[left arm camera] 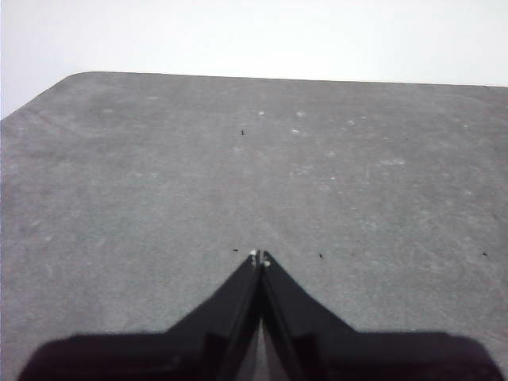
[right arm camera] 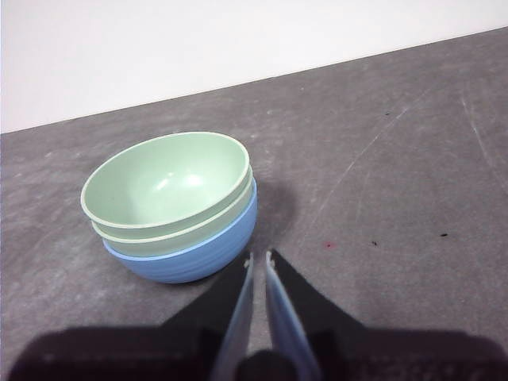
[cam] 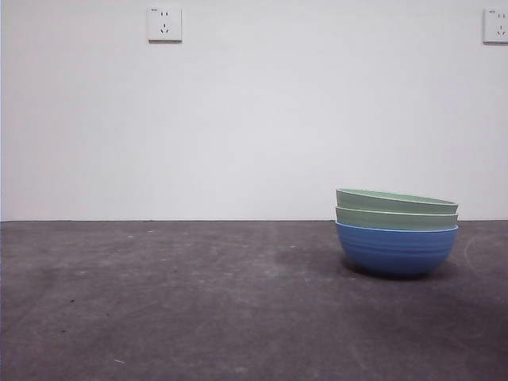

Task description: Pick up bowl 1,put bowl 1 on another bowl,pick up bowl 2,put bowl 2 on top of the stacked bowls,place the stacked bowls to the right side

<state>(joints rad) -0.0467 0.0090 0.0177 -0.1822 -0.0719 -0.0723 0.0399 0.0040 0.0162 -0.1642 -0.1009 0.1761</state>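
The stacked bowls stand on the right part of the table. The blue bowl is at the bottom, with two pale green bowls nested in it, the lower and the upper tilted slightly. In the right wrist view the blue bowl carries the green bowls. My right gripper hovers just beside the stack, shut and holding nothing, apart from the bowls. My left gripper is shut over bare table, with no bowl near it. Neither arm shows in the front view.
The dark grey table stretches left of the stack. A white wall with two sockets stands behind. The table's far rounded corner shows in the left wrist view.
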